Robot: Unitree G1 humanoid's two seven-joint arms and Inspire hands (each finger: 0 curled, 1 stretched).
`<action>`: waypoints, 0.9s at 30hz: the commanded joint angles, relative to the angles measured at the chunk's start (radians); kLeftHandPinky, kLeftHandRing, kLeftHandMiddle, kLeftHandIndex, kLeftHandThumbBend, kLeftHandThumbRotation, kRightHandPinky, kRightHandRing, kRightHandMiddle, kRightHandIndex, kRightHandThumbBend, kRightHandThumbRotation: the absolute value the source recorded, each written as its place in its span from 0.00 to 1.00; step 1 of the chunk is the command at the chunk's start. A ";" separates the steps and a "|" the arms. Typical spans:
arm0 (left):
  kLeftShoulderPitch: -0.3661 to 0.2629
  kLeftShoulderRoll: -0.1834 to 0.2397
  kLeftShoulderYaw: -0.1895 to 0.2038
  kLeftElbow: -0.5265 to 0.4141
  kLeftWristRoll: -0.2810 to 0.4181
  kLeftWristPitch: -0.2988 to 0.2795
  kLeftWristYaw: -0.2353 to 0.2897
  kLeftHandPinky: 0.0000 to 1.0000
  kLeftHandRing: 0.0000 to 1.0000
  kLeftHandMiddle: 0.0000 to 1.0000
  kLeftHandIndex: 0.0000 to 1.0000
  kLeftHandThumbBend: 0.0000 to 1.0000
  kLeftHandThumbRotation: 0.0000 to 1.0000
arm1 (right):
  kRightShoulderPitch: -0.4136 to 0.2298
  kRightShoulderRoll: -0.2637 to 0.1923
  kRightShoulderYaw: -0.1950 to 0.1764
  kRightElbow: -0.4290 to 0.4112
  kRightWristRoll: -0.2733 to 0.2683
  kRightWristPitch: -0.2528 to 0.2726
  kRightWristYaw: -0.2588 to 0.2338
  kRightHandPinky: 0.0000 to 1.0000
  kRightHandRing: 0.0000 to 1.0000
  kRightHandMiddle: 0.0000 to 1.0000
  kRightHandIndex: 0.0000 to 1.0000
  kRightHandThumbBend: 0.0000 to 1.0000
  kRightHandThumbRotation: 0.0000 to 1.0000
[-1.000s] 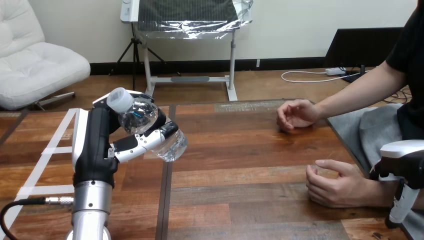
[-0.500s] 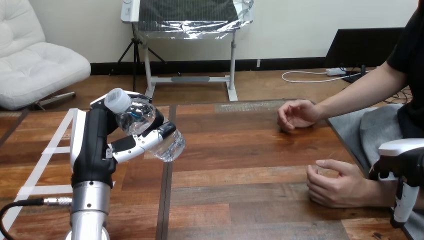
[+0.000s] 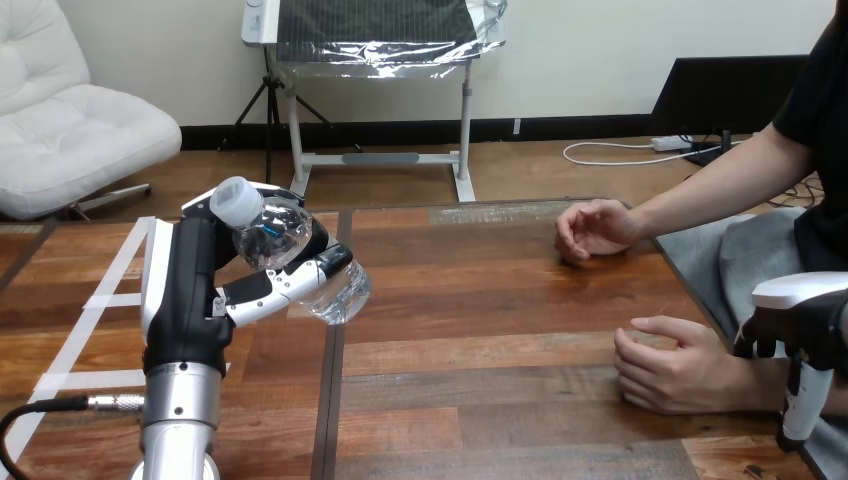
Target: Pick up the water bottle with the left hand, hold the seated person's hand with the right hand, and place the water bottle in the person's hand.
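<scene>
at the view's left the left hand [image 3: 188, 295] is raised off the table [image 3: 480, 300] with its fingers and thumb curled round the water bottle [image 3: 300, 262], so the bottle is in the air and firmly grasped, not resting on the wood. the bottle is clear, thin-walled ribbed plastic with a pale cap; its long axis is tilted, cap up and to the left, rounded base down and to the right, so the base already points toward the person. between the bottle and the person lies a wide stretch of bare, glossy plank wood. further right, the person's farther hand [image 3: 592, 228] rests loosely curled on the table, well apart from both robot hands. the person's nearer hand [image 3: 672, 372] lies on the table at the lower right, half cupped with its opening toward the left, facing the bottle. at the right edge the right hand [image 3: 800, 320], white-shelled over black, sits just beside that hand's wrist; whether it grips the wrist or merely hovers by it i cannot tell. the coming move looks like a carry rightward and down across the table, base first, into the cupped hand.
</scene>
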 commanded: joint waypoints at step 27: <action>-0.061 0.001 0.009 -0.027 0.002 0.010 0.004 0.46 0.44 0.45 0.49 0.65 0.00 | -0.061 0.044 0.039 0.129 0.014 -0.058 -0.128 0.61 0.75 0.82 0.80 0.67 0.00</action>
